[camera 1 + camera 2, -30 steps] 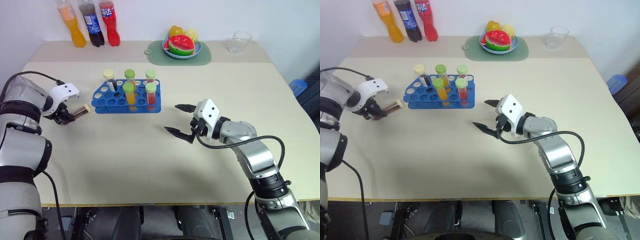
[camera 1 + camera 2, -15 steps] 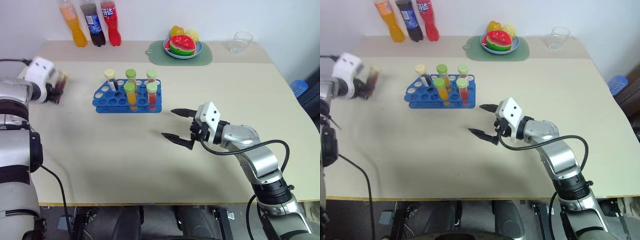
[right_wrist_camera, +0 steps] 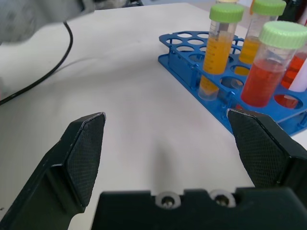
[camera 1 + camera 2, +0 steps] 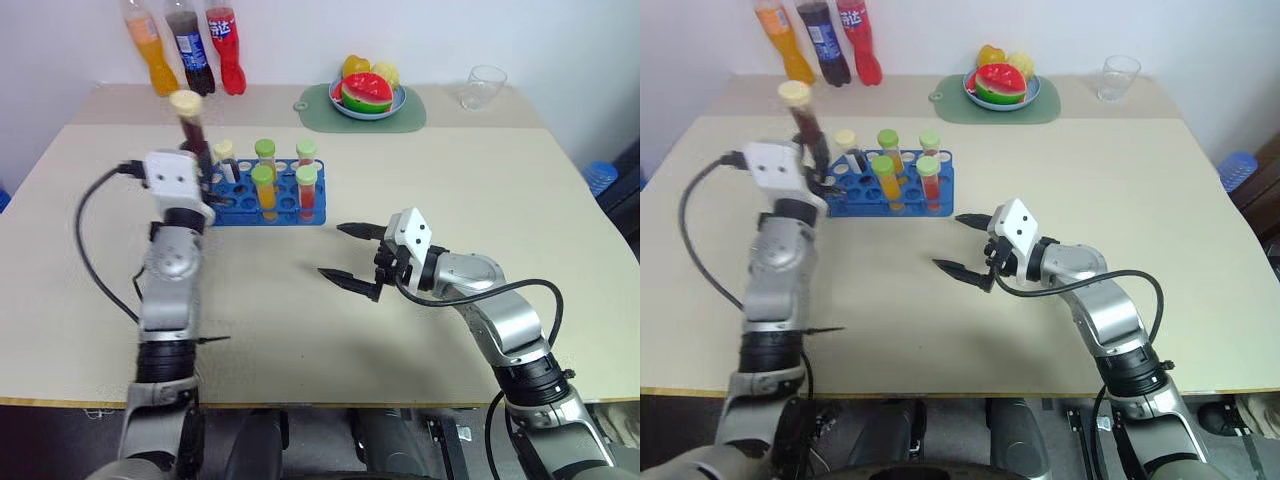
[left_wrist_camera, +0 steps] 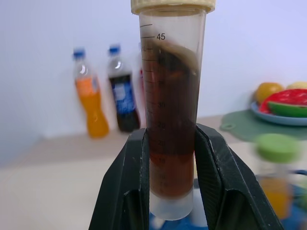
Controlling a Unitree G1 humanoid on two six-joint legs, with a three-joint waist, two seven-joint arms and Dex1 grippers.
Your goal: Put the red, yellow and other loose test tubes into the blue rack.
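Misalignment was the main risk: the left gripper (image 4: 192, 152) was clamped on a cream-capped clear plastic tube of dark brown liquid (image 4: 190, 127), upright just above the bright blue two-tier plastic rack (image 4: 262, 196) at the desk's (image 4: 450, 180) 11 o'clock; off-centre lowering could nudge the rack or filled tubes. The right gripper (image 4: 352, 254) hung wide open, empty.

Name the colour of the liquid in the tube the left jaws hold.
Dark brown liquid in the tube, clearest in the left wrist view.
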